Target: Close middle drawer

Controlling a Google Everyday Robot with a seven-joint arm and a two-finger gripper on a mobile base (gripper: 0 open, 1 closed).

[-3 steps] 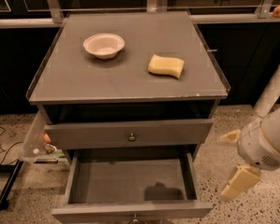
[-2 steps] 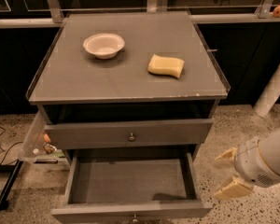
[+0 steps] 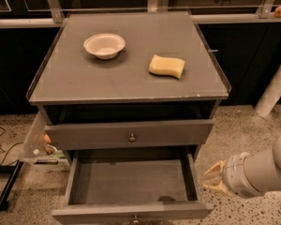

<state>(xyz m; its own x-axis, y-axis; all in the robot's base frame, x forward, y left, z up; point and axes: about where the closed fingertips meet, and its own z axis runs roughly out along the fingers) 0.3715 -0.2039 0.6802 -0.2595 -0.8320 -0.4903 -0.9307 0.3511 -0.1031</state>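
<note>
The middle drawer (image 3: 131, 182) is pulled far out of the grey cabinet. Its shallow grey box is empty, and its front panel (image 3: 84, 213) lies at the bottom edge of the view, with the small round knob (image 3: 135, 217) just showing. My gripper (image 3: 210, 178) is low on the right, just outside the drawer's right side wall near its front corner. Its cream fingers (image 3: 216, 168) point left toward the drawer and stand slightly apart, holding nothing. It does not touch the drawer.
The upper drawer front (image 3: 84, 136) with its knob (image 3: 132, 137) sits above the open drawer. On the cabinet top (image 3: 75, 78) are a white bowl (image 3: 104, 45) and a yellow sponge (image 3: 166, 66). A clear bin (image 3: 37, 142) hangs on the left side. A white post (image 3: 275, 90) stands at the right.
My gripper and forearm have dropped lower and moved left, closer to the right side of the open drawer. The drawer has not moved.
</note>
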